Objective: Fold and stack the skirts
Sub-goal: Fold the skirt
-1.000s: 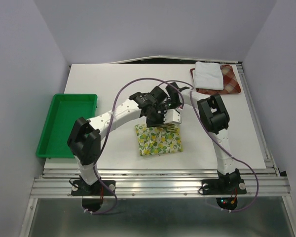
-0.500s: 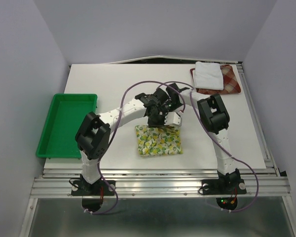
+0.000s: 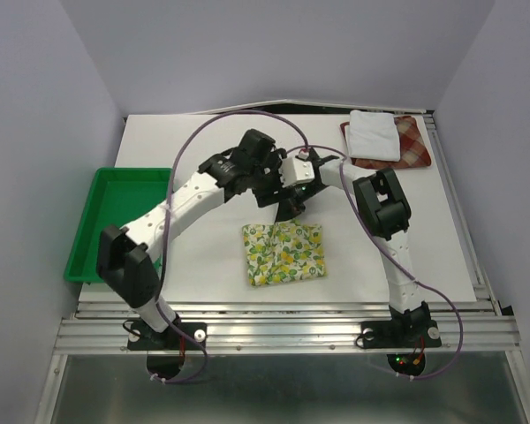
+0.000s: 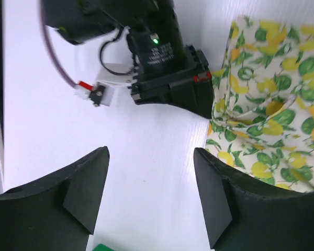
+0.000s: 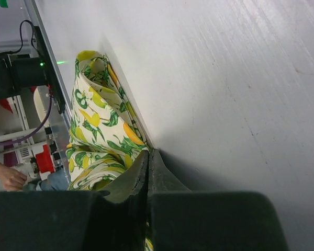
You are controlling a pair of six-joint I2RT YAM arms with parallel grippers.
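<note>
The left arm (image 3: 177,205) stretches diagonally from its base toward the middle, with the wrist bent. The left hand (image 4: 150,156) is spread wide, with nothing between its fingers. The right arm (image 3: 396,256) rises to a sharply folded elbow and its forearm reaches leftward, close beside the left wrist, while the right hand (image 5: 148,159) points down with both fingers pressed flat together.

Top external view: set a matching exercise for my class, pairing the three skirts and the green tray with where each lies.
1 fruit-print skirt
2 white skirt
3 plaid skirt
4 green tray

A at the left edge of the table
B underneath another skirt
C mid-table, apart from other skirts
D on top of another skirt

Pairs: 1-C, 2-D, 3-B, 4-A
</note>
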